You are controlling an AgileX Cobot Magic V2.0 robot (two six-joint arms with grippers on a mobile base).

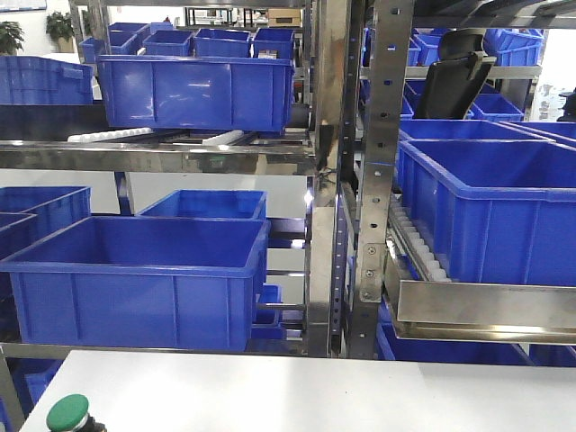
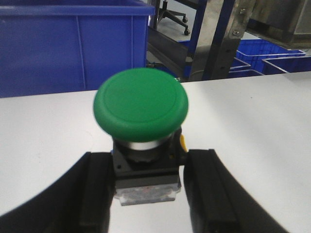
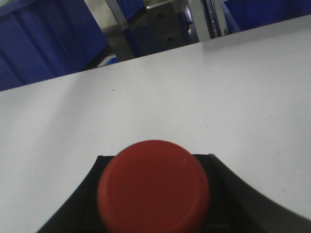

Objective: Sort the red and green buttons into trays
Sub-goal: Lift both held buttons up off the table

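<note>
Green button (image 2: pixel 141 104) clamped in left claw (image 2: pixel 148 165); red button (image 3: pixel 153 187) within right claw (image 3: pixel 155 158).

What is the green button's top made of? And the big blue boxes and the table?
The green button has a cap that looks like smooth matte plastic, evenly coloured; the ring under it shines like metal. The blue crate looks like moulded plastic, glossy with ribbed walls. The table is smooth and white, maybe laminate; I can't be sure.
</note>
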